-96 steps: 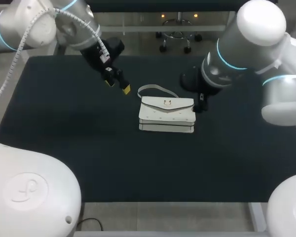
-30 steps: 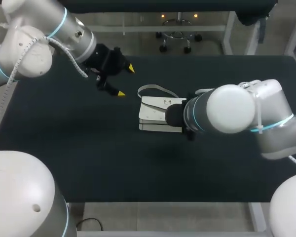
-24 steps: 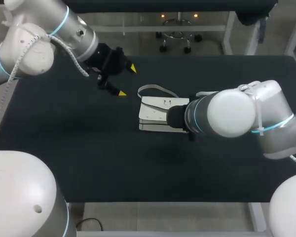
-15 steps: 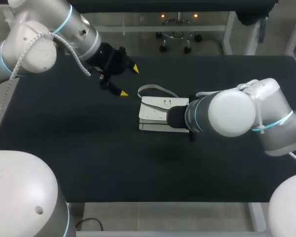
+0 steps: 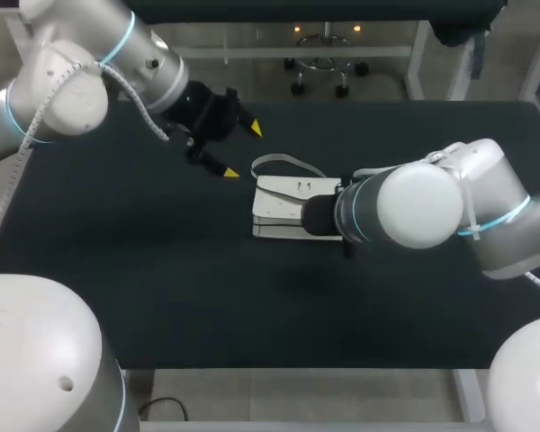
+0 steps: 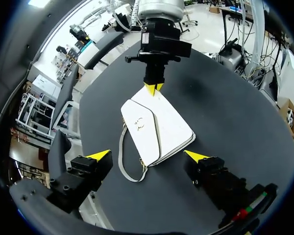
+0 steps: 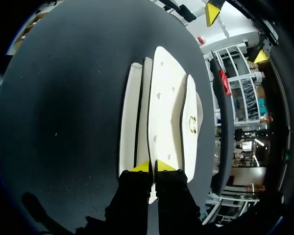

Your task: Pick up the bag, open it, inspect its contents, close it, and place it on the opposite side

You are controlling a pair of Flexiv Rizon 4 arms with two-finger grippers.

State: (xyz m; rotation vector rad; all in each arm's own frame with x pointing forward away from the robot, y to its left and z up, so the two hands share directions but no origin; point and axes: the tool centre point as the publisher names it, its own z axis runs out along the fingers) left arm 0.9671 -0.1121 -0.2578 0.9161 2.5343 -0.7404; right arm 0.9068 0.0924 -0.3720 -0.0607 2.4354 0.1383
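A white handbag lies flat on the black table, its grey strap looped out at the far side. My right arm comes in low from the right and hides the bag's right end. In the right wrist view my right gripper is shut, its yellow tips pinched together on the near end of the handbag. My left gripper hovers open just left of the strap. In the left wrist view my left gripper stands wide open with the handbag and its strap ahead of it.
Dark cloth covers the table, with bare cloth to the left of, right of and in front of the bag. The front edge runs near the robot's base.
My left gripper has moved to the right, closer to the bag's strap, still wide open. The right arm has come down onto the bag's right end and closed its gripper on it, and the bag has not shifted.
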